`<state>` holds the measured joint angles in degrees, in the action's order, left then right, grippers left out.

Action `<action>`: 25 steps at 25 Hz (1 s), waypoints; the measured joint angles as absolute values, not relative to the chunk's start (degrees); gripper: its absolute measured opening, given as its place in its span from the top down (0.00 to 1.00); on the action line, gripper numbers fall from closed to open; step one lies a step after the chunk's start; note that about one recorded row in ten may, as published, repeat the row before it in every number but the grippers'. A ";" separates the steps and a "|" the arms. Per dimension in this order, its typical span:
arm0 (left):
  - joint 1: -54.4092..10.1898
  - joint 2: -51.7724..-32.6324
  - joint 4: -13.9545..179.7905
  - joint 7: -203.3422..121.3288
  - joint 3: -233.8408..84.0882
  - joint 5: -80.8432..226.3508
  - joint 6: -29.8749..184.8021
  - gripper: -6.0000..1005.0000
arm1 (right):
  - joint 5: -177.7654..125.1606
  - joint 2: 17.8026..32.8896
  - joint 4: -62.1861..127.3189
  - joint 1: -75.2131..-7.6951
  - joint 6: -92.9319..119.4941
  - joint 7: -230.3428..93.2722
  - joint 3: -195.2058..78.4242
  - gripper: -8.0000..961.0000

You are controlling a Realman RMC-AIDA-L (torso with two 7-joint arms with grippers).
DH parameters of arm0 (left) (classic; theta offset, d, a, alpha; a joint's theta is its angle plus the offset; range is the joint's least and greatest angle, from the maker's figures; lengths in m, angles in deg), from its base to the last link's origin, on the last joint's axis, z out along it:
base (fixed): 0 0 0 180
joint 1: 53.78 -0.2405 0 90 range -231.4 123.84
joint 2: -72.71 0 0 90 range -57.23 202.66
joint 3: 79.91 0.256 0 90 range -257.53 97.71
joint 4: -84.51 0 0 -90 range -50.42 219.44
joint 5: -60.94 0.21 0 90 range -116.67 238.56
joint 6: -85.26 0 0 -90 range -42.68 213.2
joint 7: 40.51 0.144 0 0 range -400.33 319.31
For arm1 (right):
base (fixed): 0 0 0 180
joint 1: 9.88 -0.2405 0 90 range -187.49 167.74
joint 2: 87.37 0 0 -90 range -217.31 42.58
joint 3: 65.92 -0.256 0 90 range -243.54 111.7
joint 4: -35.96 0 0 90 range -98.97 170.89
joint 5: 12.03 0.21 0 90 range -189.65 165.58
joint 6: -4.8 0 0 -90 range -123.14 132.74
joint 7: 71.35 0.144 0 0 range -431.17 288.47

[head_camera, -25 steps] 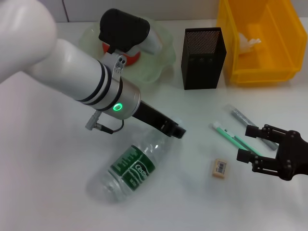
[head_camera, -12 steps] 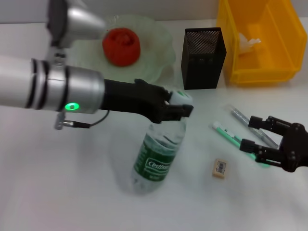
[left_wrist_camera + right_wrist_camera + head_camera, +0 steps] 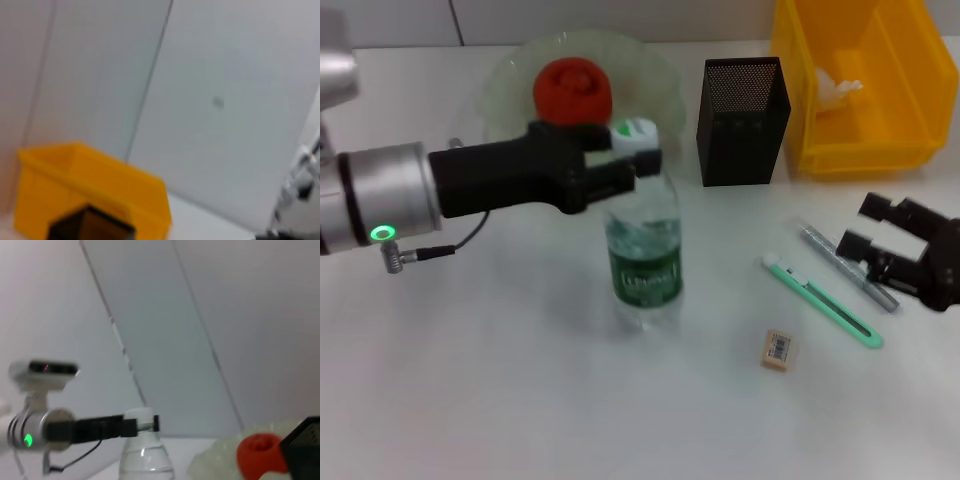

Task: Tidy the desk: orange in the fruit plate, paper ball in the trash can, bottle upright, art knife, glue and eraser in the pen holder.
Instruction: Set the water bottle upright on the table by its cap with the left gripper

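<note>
The bottle (image 3: 643,245) stands upright mid-table. My left gripper (image 3: 636,150) is shut on its neck just under the white cap; both also show in the right wrist view, bottle (image 3: 145,457) and left gripper (image 3: 141,424). The orange (image 3: 572,88) lies in the fruit plate (image 3: 660,85). The paper ball (image 3: 835,90) lies in the trash can (image 3: 865,150). The pen holder (image 3: 742,120) stands between them. The green art knife (image 3: 820,300), a grey glue stick (image 3: 842,262) and the eraser (image 3: 776,349) lie at the right. My right gripper (image 3: 868,226) is open, just beside the glue.
The left forearm (image 3: 490,180) reaches across the table in front of the fruit plate. The left wrist view shows the trash can (image 3: 90,187) and the pen holder's top (image 3: 90,225) against a grey wall.
The left gripper has swung the bottle from lying on its side to standing upright, and moved it back. The right gripper has moved back, from the art knife toward the glue.
</note>
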<state>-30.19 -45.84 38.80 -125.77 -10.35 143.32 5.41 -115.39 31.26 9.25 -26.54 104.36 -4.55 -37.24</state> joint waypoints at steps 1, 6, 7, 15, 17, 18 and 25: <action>-30.17 -45.85 39.61 -124.28 -10.61 142.53 5.20 0.53 | -115.39 31.42 9.40 -26.57 104.37 -4.57 -38.30 0.18; -30.09 -46.01 50.51 -104.78 -11.25 131.64 4.30 0.52 | -114.60 31.72 11.76 -27.17 104.44 -5.43 -42.25 0.18; -29.95 -46.05 52.12 -101.75 -11.20 130.02 4.30 0.52 | -114.36 31.72 12.15 -27.24 104.44 -5.74 -42.32 0.18; -28.61 -46.38 63.43 -79.81 -10.88 120.81 4.83 0.51 | -113.61 31.73 16.01 -28.17 104.21 -8.35 -44.56 0.18; -28.21 -46.41 64.84 -77.46 -10.85 120.38 4.83 0.51 | -113.54 31.72 16.25 -28.20 104.24 -8.44 -44.73 0.18; -27.85 -46.44 65.80 -76.21 -10.82 120.31 4.92 0.51 | -113.47 31.73 16.36 -28.21 104.27 -8.46 -44.78 0.18; -27.32 -46.46 67.23 -75.62 -10.69 120.24 6.38 0.50 | -113.27 31.72 16.76 -28.19 104.30 -8.52 -44.83 0.18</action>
<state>-27.32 -46.46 67.23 -75.62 -10.69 120.24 6.38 -113.27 31.72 16.76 -28.19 104.30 -8.52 -44.83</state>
